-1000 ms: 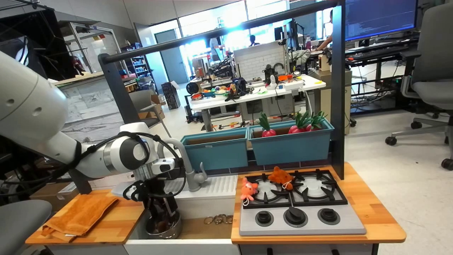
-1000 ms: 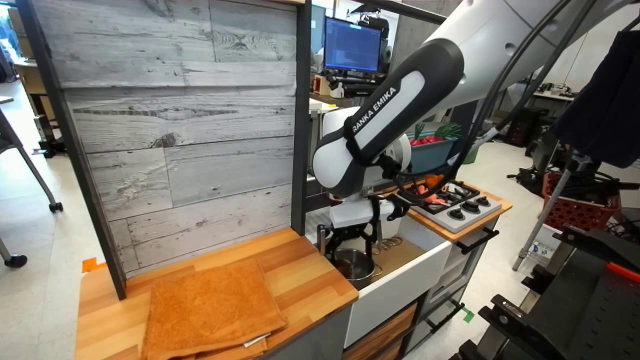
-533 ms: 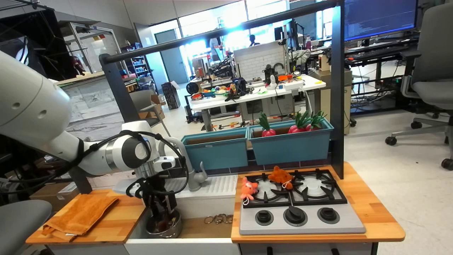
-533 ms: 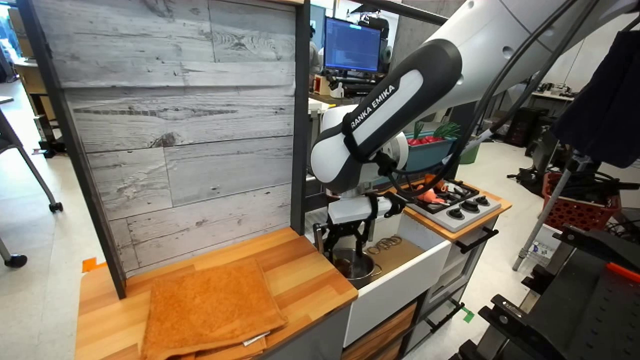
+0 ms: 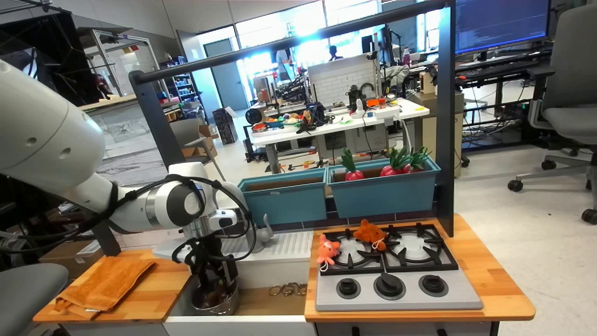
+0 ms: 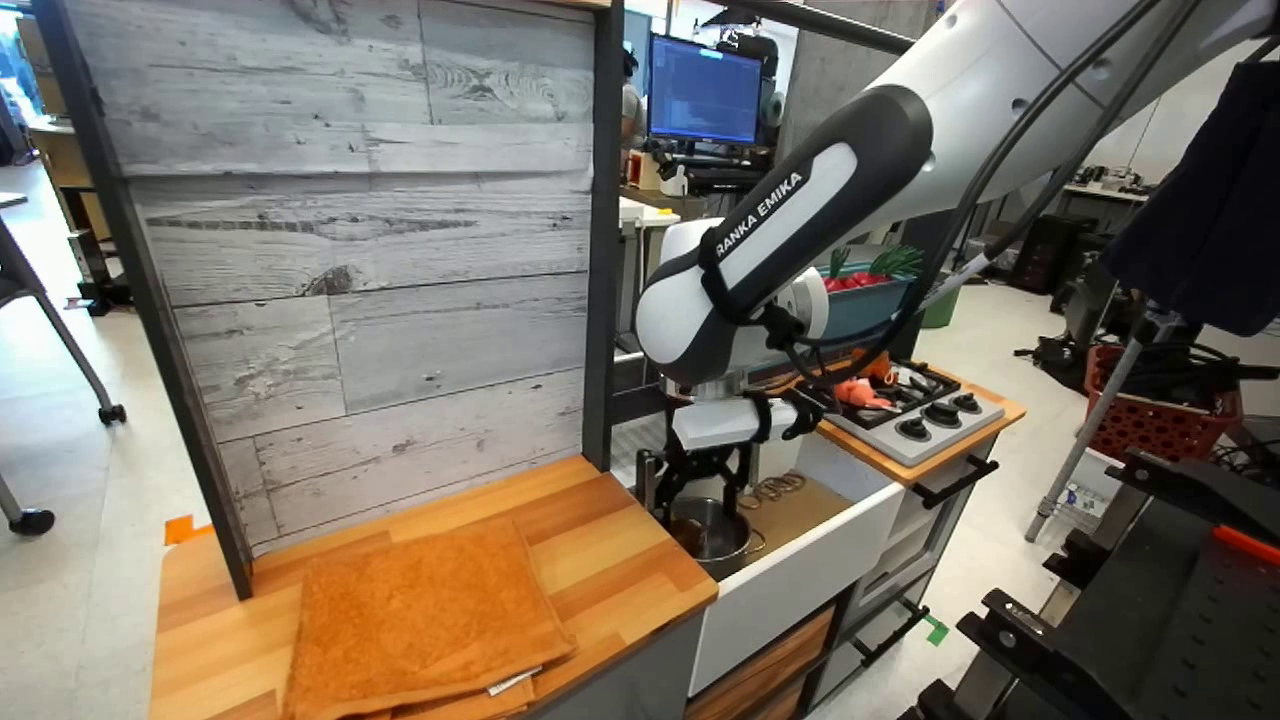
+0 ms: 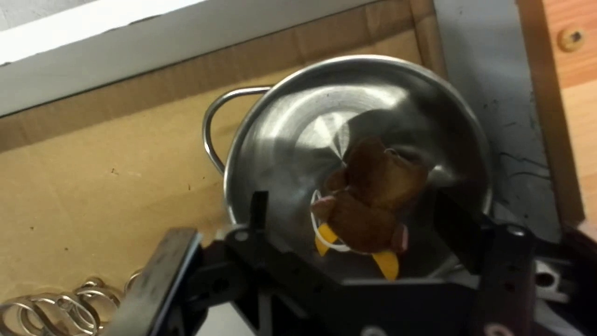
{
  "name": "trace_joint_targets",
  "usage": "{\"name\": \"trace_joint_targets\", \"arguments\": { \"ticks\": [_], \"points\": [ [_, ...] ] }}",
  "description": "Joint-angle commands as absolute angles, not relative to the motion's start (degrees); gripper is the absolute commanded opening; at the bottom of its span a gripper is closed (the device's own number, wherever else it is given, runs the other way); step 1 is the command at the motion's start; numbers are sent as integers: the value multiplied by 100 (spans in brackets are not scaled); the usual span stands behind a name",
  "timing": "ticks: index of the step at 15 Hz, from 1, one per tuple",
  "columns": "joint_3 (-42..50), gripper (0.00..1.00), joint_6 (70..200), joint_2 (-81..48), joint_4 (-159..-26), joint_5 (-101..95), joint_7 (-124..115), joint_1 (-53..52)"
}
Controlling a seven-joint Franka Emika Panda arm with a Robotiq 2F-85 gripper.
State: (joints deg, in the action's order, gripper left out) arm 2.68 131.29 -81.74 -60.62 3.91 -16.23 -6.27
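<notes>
Where jaws gape, a plushie shows between.

The supporting surface was a wooden worktop in strips of lighter and darker tone, interrupted by a sink basin. A folded orange towel lay flat on the section at one end, a white tag showing at its edge. On the section across the basin sat a grey stove. The basin had pale walls and a brown, cardboard-like floor, creased along its sides and marked with small dark specks. A metal pot stood upright on that floor, close to the wall beside the towel's section; contact could not be determined. A cluster of metal rings lay apart from the pot.
</notes>
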Motion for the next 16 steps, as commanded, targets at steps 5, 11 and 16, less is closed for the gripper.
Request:
{"name": "trace_joint_targets", "arguments": {
  "ticks": [5, 11, 16],
  "points": [
    [208, 70, 13366, -8642, -6118, 401, -1375, -430],
    [213, 31, 13462, -8572, -6193, 367, -1252, -421],
    [85, 0, 13890, -8067, -6825, 381, -856, -447]
  ]
}}
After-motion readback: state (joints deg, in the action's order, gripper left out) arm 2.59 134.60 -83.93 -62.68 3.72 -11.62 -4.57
